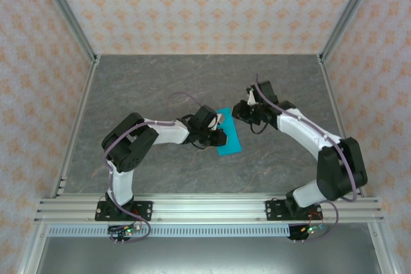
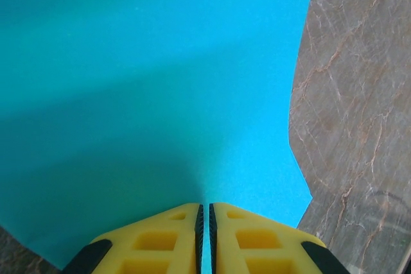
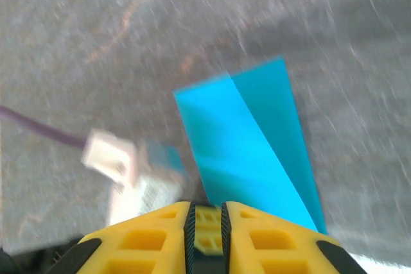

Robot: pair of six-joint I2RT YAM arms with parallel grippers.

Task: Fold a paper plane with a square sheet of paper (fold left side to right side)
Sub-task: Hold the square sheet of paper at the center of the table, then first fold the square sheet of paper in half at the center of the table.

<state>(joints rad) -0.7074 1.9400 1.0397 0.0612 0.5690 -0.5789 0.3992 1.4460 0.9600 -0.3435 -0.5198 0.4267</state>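
Mid-tabletop [image 1: 160, 75]: sheet of paper [image 1: 232, 142], lying flat between the two arms. On its left edge, reaching in from the left — left gripper [image 1: 221, 135]. Near its far right corner, reaching in from the right — right gripper [image 1: 239, 112]. From the left wrist: paper ahead and to the left, bare tabletop along the right. From the right wrist: paper ahead, slightly right, one flap folded over the rest.
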